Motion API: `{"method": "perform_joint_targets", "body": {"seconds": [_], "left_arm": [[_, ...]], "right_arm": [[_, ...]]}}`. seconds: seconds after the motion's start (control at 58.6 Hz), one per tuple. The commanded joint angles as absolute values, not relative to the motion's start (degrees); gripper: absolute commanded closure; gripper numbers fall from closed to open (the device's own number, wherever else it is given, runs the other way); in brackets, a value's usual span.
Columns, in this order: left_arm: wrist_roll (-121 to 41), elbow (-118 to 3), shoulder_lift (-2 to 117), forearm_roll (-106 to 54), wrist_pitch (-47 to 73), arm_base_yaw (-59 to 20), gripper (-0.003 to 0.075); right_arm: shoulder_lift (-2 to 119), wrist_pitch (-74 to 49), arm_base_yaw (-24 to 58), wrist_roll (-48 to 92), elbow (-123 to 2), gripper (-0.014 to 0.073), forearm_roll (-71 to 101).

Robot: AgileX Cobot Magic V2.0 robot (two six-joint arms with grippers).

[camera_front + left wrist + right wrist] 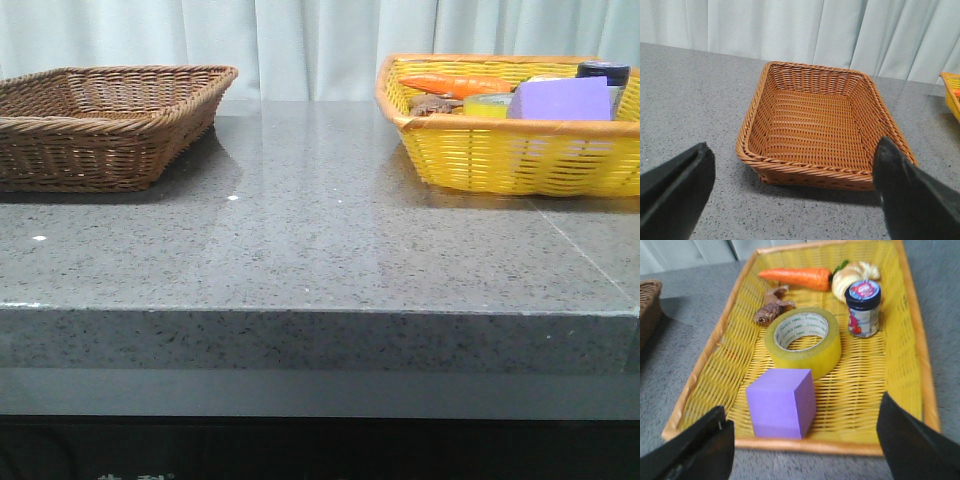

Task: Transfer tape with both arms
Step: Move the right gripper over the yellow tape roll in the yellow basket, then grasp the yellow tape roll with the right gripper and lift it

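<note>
We found the tape (803,341) lying flat, core hole upward, in the yellow basket (920,355), straight ahead of our right gripper (805,450) and beyond the purple block (782,402) that sat between them. The right arm was plainly the nearer one. Its fingers (912,445) stood wide apart, holding nothing. Our left gripper (790,195) was likewise spread and empty, facing the brown basket (820,125), well apart from the tape. A jar (863,308) stood just beside the roll, a carrot (796,276) and a bread roll (855,273) farther off. We judged the block would crowd a straight approach. The grey table (320,240) ended at pale curtains (300,45).
</note>
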State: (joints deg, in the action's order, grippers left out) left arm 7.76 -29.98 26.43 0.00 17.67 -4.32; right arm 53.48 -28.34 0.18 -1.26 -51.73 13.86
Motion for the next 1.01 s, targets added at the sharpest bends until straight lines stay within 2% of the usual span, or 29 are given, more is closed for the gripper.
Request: {"method": "perform_joint_targets", "body": {"seconds": [0.0, 0.29, 0.512, 0.682, 0.989], "left_arm": [[8.2, -31.6, 27.1, 0.0, 13.3, -4.2, 0.0103], [8.2, -31.6, 27.1, 0.0, 13.3, -4.2, 0.0103], [8.2, -31.6, 27.1, 0.0, 13.4, -4.2, 0.0102], [8.2, -31.6, 27.1, 0.0, 13.4, -4.2, 0.0102], [8.2, -31.6, 27.1, 0.0, 13.4, -4.2, 0.0102]], "right_arm": [[60.4, -25.5, -0.1, -4.2, -59.5, -0.0007, 14.3], [81.4, -31.1, -0.1, -7.7, -77.1, -0.0003, 13.4], [90.3, -36.0, -0.1, -16.3, -86.2, 0.0106, 5.6], [94.7, -38.7, -0.1, -16.3, -88.2, 0.0129, 5.2], [98.8, -34.7, 0.0, -18.0, -88.3, 0.0129, 5.2]]}}
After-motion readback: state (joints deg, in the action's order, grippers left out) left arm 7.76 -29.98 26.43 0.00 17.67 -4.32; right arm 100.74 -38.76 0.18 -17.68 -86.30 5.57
